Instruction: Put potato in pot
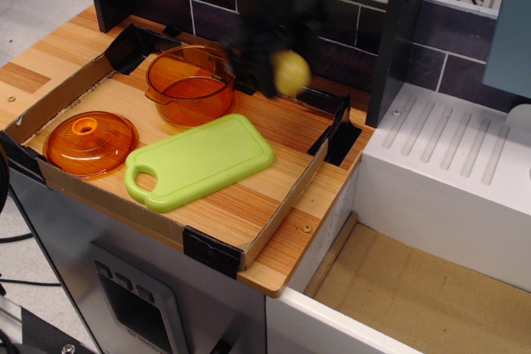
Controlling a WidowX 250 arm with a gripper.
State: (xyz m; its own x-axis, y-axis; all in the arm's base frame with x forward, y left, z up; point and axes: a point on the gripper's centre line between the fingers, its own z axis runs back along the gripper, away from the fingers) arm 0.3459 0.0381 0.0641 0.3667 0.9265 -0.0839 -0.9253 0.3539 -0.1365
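Note:
The yellow-green potato (290, 72) is held in my black gripper (278, 75), lifted well above the tray floor. The arm is blurred with motion. The gripper is just right of the transparent orange pot (191, 83), which stands upright and empty at the back of the tray. The potato is beside the pot's right rim, not over its opening.
An orange domed lid with a knob (90, 142) lies at the tray's front left. A light green cutting board (199, 160) lies in the middle. The cardboard tray wall (282, 205) has black corner clips. A white drainer (452, 163) stands to the right.

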